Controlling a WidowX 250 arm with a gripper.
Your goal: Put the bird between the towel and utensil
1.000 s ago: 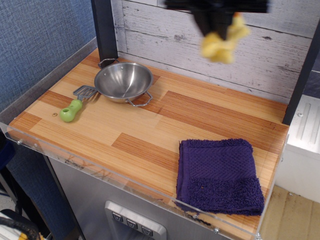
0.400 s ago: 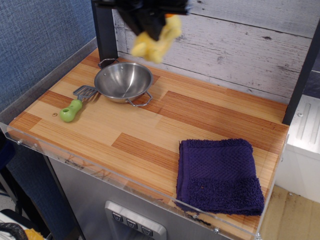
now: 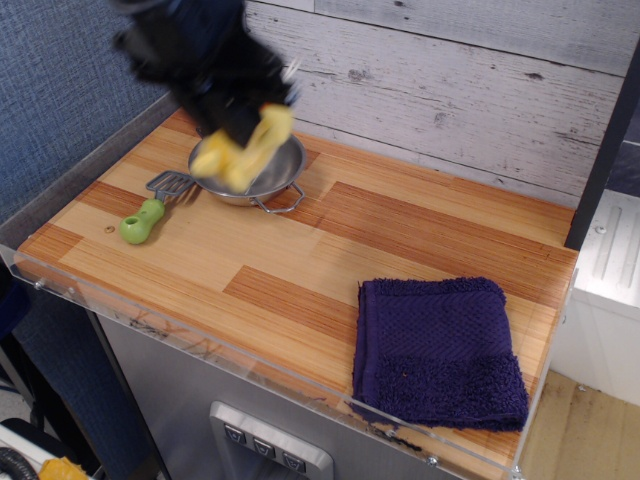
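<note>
Swung left and down across the tabletop (image 3: 300,270), the gripper (image 3: 235,125), fingers clamped on the bird (image 3: 240,150), hangs above the bowl (image 3: 280,180), near the utensil (image 3: 150,210), not yet between it and the towel (image 3: 435,350).

steel bowl (image 3: 275,182), wooden counter (image 3: 400,240), plank wall (image 3: 450,90)

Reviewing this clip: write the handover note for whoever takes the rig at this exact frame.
Gripper: blurred by motion, shut on the bird and holding it in the air in front of the steel bowl.
Utensil: flat at the table's left, green handle toward the front edge, head next to the bowl.
Towel: flat at the front right corner.
Done: bird picked up.
Left: bring the bird down onto the bare wood between utensil and towel, and let go.
</note>
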